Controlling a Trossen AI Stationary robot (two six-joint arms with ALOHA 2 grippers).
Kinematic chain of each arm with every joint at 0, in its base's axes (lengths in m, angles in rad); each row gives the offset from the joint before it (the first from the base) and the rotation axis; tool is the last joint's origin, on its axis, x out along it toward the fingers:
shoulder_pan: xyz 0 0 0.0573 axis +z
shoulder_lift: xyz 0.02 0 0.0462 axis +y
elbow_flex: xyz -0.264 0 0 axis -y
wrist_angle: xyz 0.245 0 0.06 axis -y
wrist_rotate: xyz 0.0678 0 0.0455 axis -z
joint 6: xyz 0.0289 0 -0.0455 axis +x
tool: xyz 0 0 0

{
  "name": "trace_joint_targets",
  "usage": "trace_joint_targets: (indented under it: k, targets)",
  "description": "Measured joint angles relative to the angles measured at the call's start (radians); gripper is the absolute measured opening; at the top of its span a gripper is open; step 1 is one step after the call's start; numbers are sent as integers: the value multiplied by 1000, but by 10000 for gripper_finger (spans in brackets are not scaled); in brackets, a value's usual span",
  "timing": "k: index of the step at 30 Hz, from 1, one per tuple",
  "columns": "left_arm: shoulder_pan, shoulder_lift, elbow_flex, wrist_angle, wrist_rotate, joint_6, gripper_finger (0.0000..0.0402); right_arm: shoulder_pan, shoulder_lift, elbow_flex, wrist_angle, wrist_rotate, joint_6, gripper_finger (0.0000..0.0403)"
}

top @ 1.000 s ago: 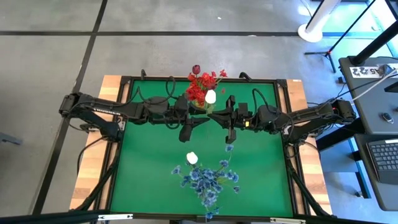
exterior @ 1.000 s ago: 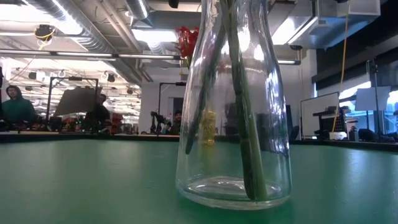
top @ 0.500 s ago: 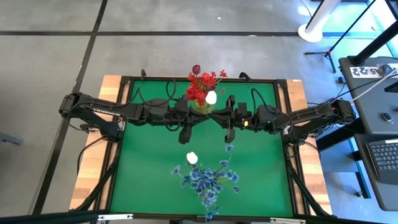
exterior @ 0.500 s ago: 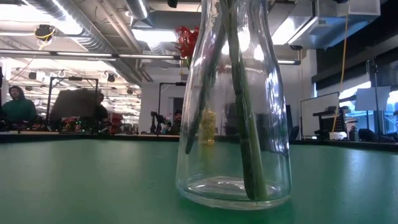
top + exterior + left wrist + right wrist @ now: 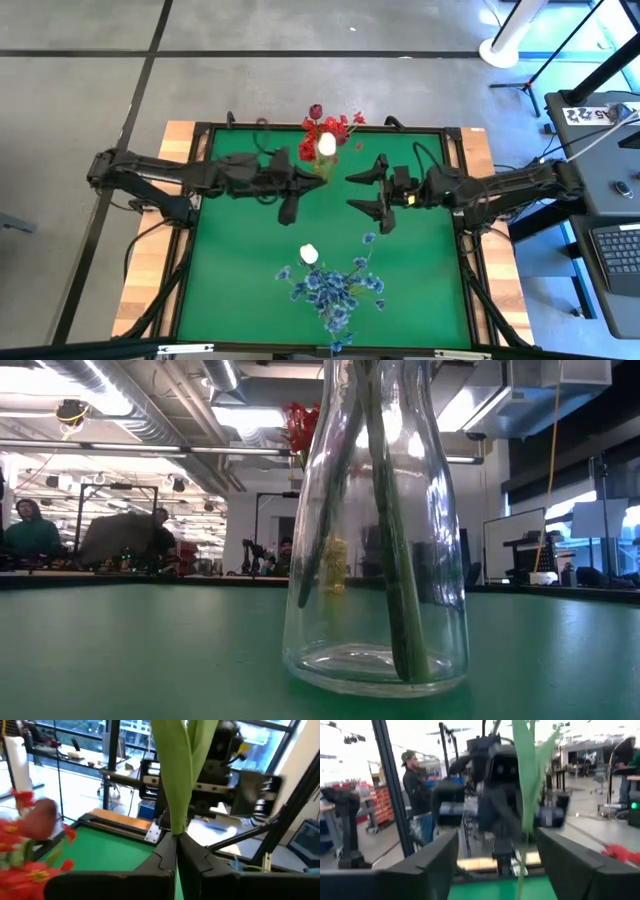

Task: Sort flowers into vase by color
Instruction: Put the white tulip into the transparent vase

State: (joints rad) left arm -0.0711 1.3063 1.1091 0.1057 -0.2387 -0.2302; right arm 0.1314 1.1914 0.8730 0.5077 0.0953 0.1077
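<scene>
A yellow vase [image 5: 375, 530] stands at the table's far middle with flowers in it. Red blooms [image 5: 325, 132] and a dark maroon bud [image 5: 316, 111] show above it. A white bud [image 5: 327, 146] is held in the air in front of the red ones, on a green stem with a leaf [image 5: 175, 780]. My left gripper [image 5: 312, 178] is shut on that stem beside the vase. My right gripper [image 5: 363, 190] stands open to the right of the vase; the leaf [image 5: 530, 780] shows farther off between its spread fingers. Another white bud [image 5: 309, 254] and blue sprays [image 5: 335, 290] stand in a clear glass vase on the green mat. My left gripper pinches the white flower's green stem where the leaf begins [image 5: 174, 827], between its two fingertips. The fingers come level from the table's left, across the stem. The stem and leaf rise upright above the fingers, with the bud up clear of the red blooms.
A black frame [image 5: 200, 128] rims the green mat, with wooden table edges outside it. People sit and stand in the room beyond the table [image 5: 30, 530]. A stretch of bare mat lies between the yellow vase and the blue sprays.
My left gripper has shut on the white flower's stem and shifted slightly toward the table's left and far edge, taking the bud with it. My right gripper has opened, let go of the stem and drawn back toward the table's right edge.
</scene>
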Motion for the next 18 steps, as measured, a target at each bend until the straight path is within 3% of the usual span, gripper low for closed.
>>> trace_joint_targets:
  k: [4,8,13,18]
  targets:
    - [-38,-97,0,-41,-3,0,0,0,-98,0,-179,21,-1,301]
    - [-121,-211,0,-55,-3,3,0,0,-182,0,-349,68,3,307]
    - [-295,-297,1,-56,-4,22,0,0,-236,0,-523,142,27,307]
    - [-480,-291,1,5,-60,81,0,0,-254,0,-583,182,41,308]
